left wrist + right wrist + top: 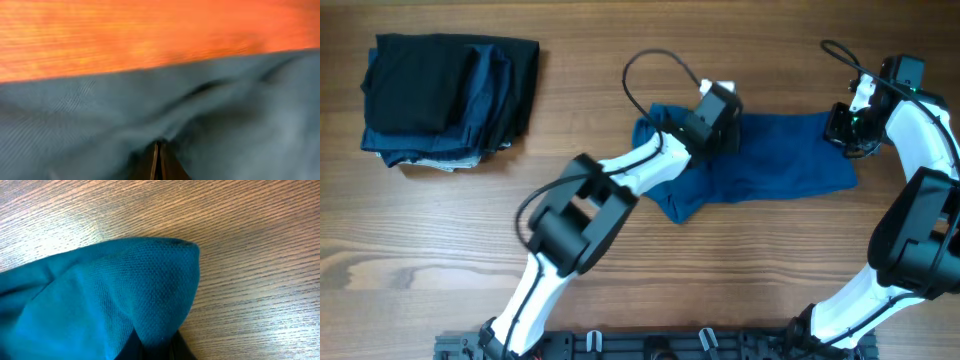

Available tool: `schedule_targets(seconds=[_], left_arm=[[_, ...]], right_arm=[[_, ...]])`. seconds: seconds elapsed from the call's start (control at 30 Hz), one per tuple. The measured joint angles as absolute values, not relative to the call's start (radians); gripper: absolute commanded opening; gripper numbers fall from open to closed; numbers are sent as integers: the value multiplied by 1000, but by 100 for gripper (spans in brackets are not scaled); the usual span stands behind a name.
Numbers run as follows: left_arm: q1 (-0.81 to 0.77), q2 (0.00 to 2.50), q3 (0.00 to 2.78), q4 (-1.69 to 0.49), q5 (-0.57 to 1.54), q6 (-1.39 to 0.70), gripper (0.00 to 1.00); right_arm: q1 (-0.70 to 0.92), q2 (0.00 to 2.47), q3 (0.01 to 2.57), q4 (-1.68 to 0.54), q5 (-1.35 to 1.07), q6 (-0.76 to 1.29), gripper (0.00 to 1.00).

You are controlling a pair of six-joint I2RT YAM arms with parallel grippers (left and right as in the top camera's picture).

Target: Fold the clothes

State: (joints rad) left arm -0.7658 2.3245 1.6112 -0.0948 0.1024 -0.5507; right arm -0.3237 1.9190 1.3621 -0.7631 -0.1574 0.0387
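Overhead, you see the blue polo shirt (780,165) lying rumpled in a long band on the desk (620,290), right of centre. Your left tool (159,159) is closed, pinching fabric at its far edge; your right tool (157,352) is clamped on its far-right corner. Folding looks barely begun; every neat fold is left to do.

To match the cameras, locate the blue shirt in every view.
Overhead: blue shirt, right of centre.
Left wrist: blue shirt fills the lower half.
Right wrist: blue shirt corner, lower left.
Shared landmark: the wooden table beside it.
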Motion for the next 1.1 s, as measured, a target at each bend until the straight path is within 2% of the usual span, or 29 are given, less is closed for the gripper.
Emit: schedule_targets(seconds=[0.27,0.47,0.6,0.67,0.83,1.1], left_arm=[[-765,2328,1624,-81,91,-515,4],[-763,2223,1624,-196,2,-463,4],[-750,2037,1626,-394,-137,-447,4],[-724,1914,1632,-512,-200,-444,4],[-627,1775,1649,-719,-265,-438,4],[-488,1776,1645,-929,-288,-438,4]], right_arm=[[-324,1919,1362,-763,-157,54,4],[-324,1919,1362,-741,-180,74,5],[-324,1919,1376,-767,-184,81,4],[-323,1919,1388,-771,-183,70,18],[-322,1919,1390,-772,-118,44,17],[-321,1936,1322,-642,-47,28,18]])
